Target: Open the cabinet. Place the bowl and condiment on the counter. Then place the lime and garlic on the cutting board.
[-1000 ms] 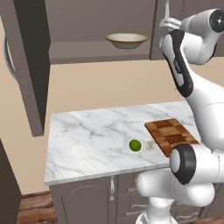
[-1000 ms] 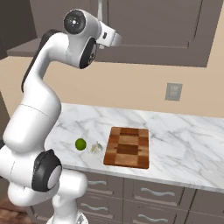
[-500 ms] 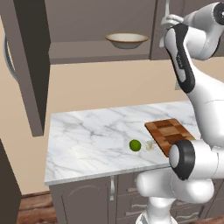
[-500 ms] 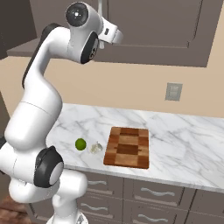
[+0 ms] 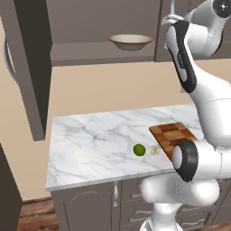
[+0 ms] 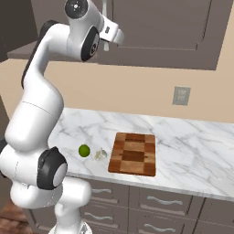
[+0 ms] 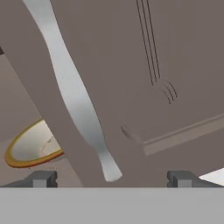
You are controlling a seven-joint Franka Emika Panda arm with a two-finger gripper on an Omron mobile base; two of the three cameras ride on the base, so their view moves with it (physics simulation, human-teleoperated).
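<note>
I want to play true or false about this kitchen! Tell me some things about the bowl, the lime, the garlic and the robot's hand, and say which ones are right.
1. The bowl sits on a shelf inside the cabinet. True.
2. The lime lies on the cutting board. False: it lies on the counter, beside the board.
3. The garlic is right next to the lime. True.
4. The gripper is holding the bowl. False: its jaws are open and empty, near the silver handle of the closed door.
5. Both cabinet doors are shut. False: the left door is swung open.
</note>
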